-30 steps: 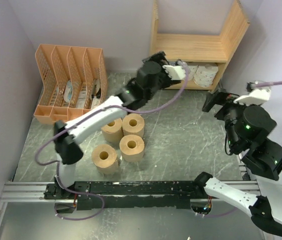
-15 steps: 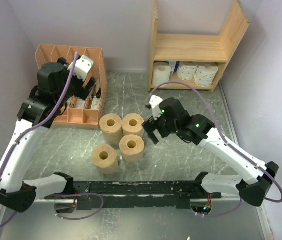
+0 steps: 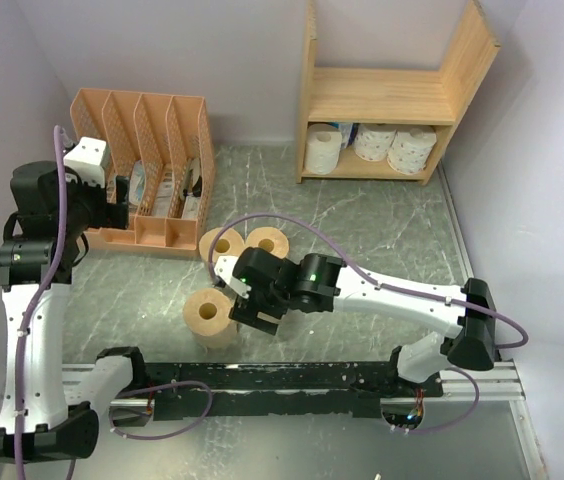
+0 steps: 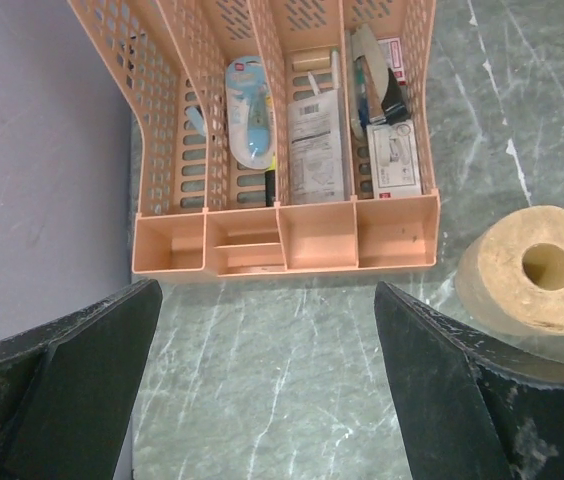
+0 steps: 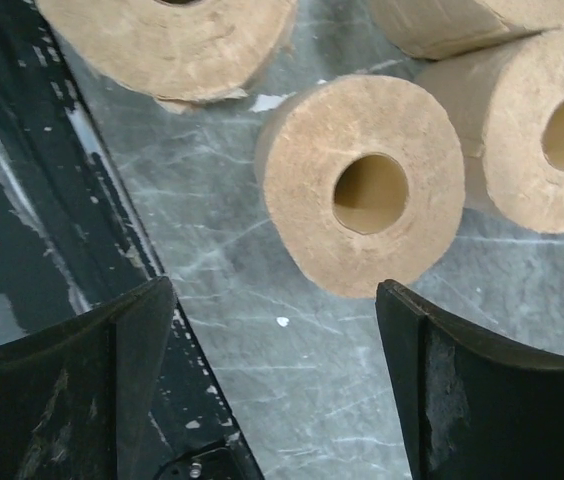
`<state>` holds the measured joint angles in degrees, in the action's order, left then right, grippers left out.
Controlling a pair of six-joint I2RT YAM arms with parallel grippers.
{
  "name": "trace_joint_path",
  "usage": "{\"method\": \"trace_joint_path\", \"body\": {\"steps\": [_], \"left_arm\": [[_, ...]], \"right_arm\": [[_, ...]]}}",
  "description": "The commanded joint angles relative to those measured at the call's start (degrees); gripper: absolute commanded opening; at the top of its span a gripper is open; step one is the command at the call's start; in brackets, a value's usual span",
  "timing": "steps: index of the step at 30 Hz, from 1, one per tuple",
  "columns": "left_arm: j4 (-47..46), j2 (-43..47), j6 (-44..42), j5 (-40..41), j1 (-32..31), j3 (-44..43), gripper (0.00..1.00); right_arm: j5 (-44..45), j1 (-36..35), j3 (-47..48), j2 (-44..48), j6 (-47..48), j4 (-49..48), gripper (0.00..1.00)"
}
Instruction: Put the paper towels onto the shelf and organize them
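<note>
Four tan paper towels stand on end on the grey floor; three show from above [image 3: 222,245] [image 3: 268,240] [image 3: 210,315], and the fourth is under my right arm. In the right wrist view that roll [image 5: 362,190] lies just ahead of my open, empty right gripper [image 5: 277,390], which hovers above it [image 3: 257,308]. White rolls [image 3: 324,148] [image 3: 374,142] [image 3: 411,150] stand on the lower tier of the wooden shelf [image 3: 382,95]. My left gripper [image 3: 112,195] is open and empty over the floor in front of the file organizer [image 4: 282,240], with one tan roll [image 4: 537,270] to its right.
The orange-pink file organizer [image 3: 142,170] with papers and small items stands at the back left. A black rail [image 3: 292,380] runs along the near edge and shows beside the rolls [image 5: 22,200]. Walls close in left, back and right.
My left arm swung from the shelf back to the left over the organizer. My right arm swept from the right side across to above the tan rolls.
</note>
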<state>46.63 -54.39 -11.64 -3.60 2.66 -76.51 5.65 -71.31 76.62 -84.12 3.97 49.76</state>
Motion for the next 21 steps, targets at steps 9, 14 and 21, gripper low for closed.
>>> {"method": "trace_joint_path", "body": {"steps": [9, 14, 21], "left_arm": [[-0.86, 0.39, 2.61, -6.39, 2.32, 2.44, 1.00], [-1.07, 0.04, 2.50, -5.37, 2.29, 2.68, 1.00], [-1.75, -0.05, 2.42, -5.15, 2.47, 3.75, 1.00]], "right_arm": [[14.27, -1.69, -5.41, -3.31, 1.59, -7.09, 0.72], [13.36, -1.58, -6.42, -4.54, 2.92, -10.48, 0.72], [15.17, -1.61, -6.26, -8.10, 2.69, -11.15, 0.59]]}}
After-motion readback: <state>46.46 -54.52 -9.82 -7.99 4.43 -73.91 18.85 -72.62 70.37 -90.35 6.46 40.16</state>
